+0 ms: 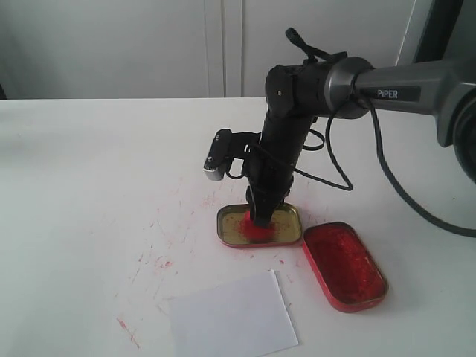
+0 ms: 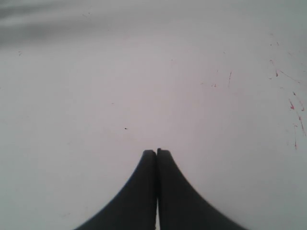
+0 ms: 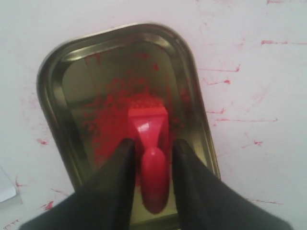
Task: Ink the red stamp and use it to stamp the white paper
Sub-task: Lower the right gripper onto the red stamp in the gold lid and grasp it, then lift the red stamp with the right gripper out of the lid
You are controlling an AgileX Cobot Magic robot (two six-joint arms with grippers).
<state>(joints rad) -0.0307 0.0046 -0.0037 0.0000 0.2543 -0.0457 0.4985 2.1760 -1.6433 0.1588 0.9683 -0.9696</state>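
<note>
As it stands in lid (image 3: 53, 96), red stamp (image 3: 148, 129) glossy, square-based.

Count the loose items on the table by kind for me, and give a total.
Tin halves: 2, the gold lid and the red tin of ink
Stamps: 1, the red stamp, standing in the gold lid
Paper sheets: 1, the white paper
Total: 4

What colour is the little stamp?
Red; the small plastic stamp shows best in the right wrist view.
</note>
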